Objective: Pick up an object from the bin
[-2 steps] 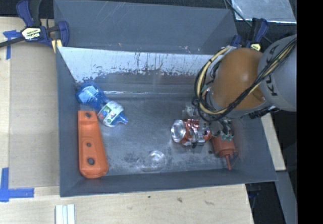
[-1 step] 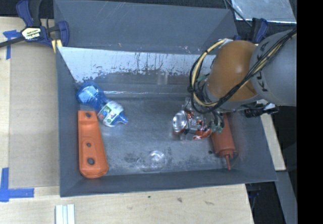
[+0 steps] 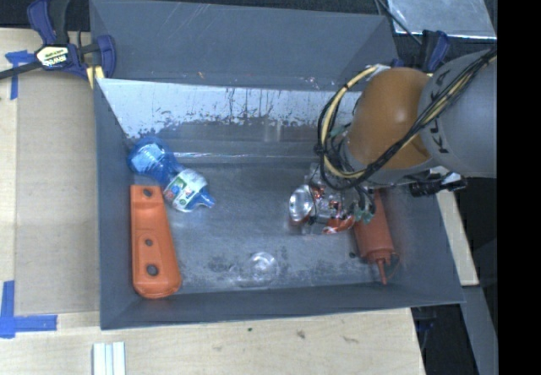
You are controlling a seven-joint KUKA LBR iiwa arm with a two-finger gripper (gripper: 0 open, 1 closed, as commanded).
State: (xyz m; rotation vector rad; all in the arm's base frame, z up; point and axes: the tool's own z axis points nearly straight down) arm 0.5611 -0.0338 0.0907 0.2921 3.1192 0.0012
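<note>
Claw low in the right half of the bin, just beside a red-brown cylinder
Cannot tell whether wide or narrow, with wires and metal parts masking it; nothing seen held. Nearest thing: that cylinder, lying along the right wall, thin tip pointing toward the near edge. Probably stiff, smooth and fairly light, likely to roll, so best taken across the thick middle rather than at the tip. Left of the claw on the floor, a small clear lump, likely slippery and hard to grip. Well apart at the left, an orange block and a crushed blue bottle, probably soft and light, just beside each other
</note>
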